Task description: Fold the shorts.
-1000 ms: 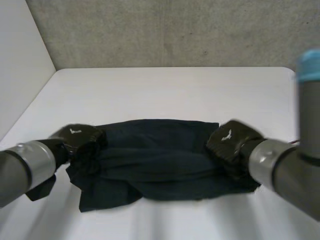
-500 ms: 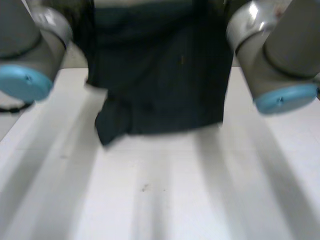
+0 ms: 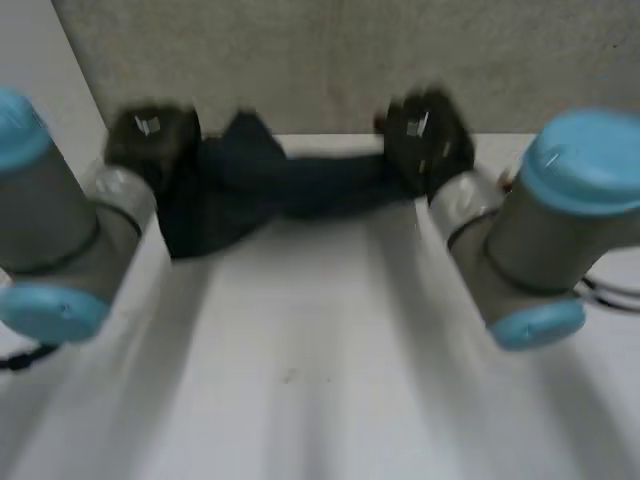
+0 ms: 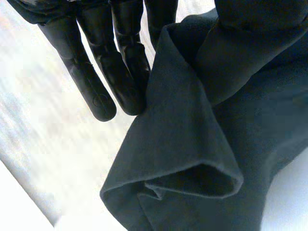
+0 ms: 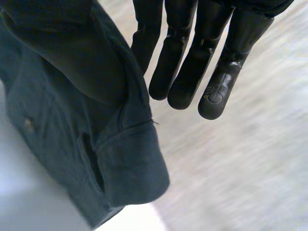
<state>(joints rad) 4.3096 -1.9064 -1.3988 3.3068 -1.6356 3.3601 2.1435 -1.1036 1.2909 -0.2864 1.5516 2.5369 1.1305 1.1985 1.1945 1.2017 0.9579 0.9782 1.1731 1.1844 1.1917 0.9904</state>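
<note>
Shorts (image 3: 290, 185) hang stretched over the far end of the table (image 3: 300, 350), between both hands. Left hand (image 3: 150, 138) is at their left edge, right hand (image 3: 425, 135) at their right edge, and the cloth sags lowest just beside the left hand.

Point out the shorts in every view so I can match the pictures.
Head view: the shorts are stretched between the left hand and the right hand, at the far part of the table.
Left wrist view: the shorts hang beside the left hand's fingers, with an open hem below.
Right wrist view: the shorts hang beside the right hand's fingers.
Shared landmark: the black hand at each end of the shorts.
</note>
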